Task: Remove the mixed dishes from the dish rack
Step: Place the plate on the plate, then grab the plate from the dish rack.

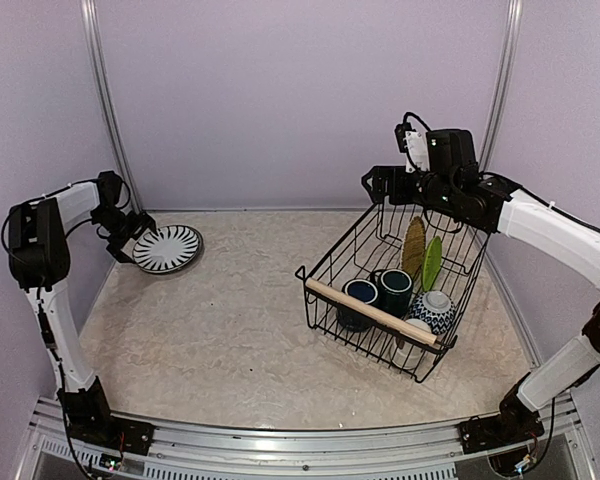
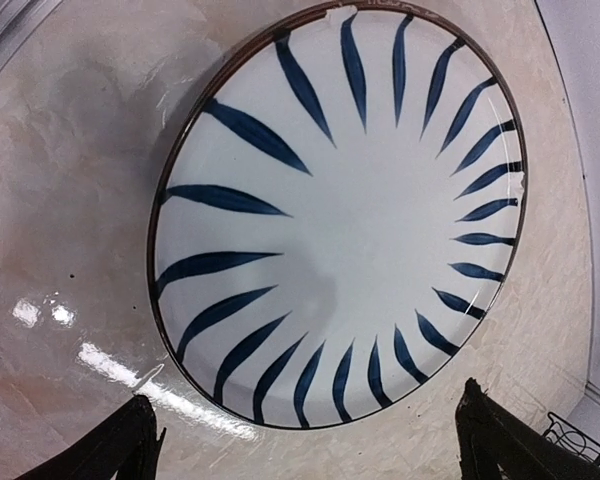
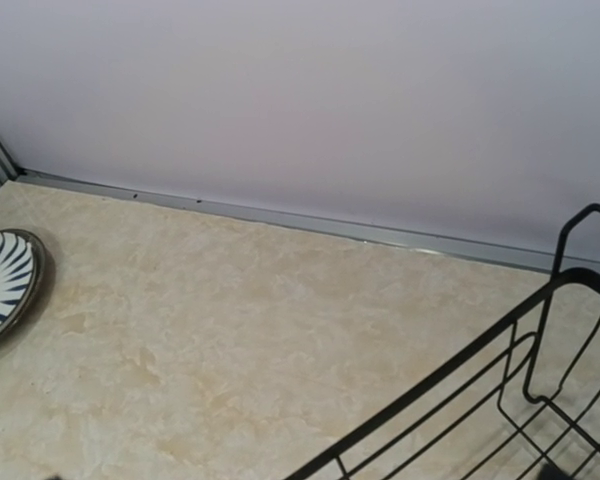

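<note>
Lying flat at the top view's left, the striped plate (image 1: pixel 167 248) is out of the dish rack (image 1: pixel 370 311) at the right, which holds mugs (image 1: pixel 395 290), a bowl (image 1: pixel 435 310) and upright plates (image 1: pixel 413 248). The left gripper (image 1: pixel 138 240), fingers apart, is beside the striped plate, so release seems done. The right gripper (image 1: pixel 380 185), fingers apart, hangs over the rack's far end and probably must lower onto a dish next

Left arm (image 1: pixel 42 250), right arm (image 1: pixel 555 232): white link shells joined by black joint housings; thin black cables routed alongside links.
</note>
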